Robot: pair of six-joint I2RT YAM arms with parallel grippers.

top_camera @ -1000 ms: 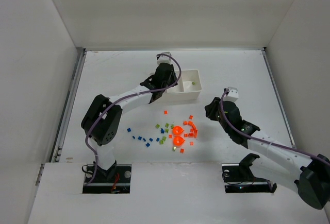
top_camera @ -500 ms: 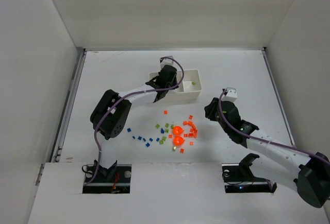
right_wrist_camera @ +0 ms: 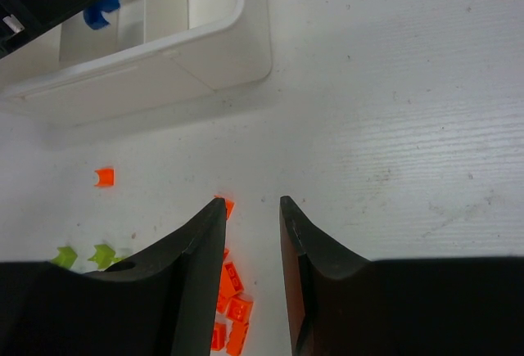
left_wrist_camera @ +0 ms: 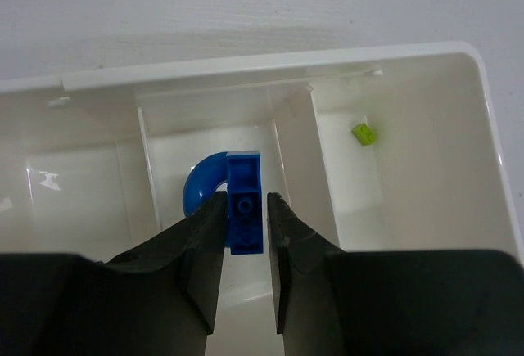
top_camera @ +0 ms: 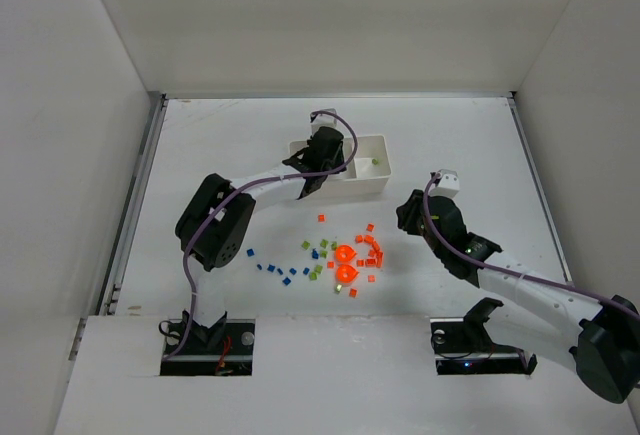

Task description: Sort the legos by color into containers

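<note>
My left gripper point(left_wrist_camera: 246, 200) is opening and letting go of a blue piece point(left_wrist_camera: 244, 184), a brick with a rounded arch, over the middle compartment of the white tray point(left_wrist_camera: 270, 61). A yellow-green brick point(left_wrist_camera: 363, 134) lies in the right compartment. From above, the left gripper point(top_camera: 325, 155) hangs over the tray point(top_camera: 385, 170). My right gripper point(right_wrist_camera: 252, 205) is open and empty, low over the table just right of the orange bricks point(right_wrist_camera: 233, 290). From above, the right gripper point(top_camera: 405, 217) is right of the loose pile.
Loose bricks lie in front of the tray: orange ones point(top_camera: 368, 247), two larger rounded orange pieces point(top_camera: 345, 254), yellow-green ones point(top_camera: 320, 250) and blue ones point(top_camera: 270, 268) further left. One orange brick point(right_wrist_camera: 104, 177) lies apart near the tray. White walls enclose the table.
Since one second ago the left arm's elbow has swung right and the gripper has shifted slightly over the tray; it has been still for the last half second. The right arm has not moved.
</note>
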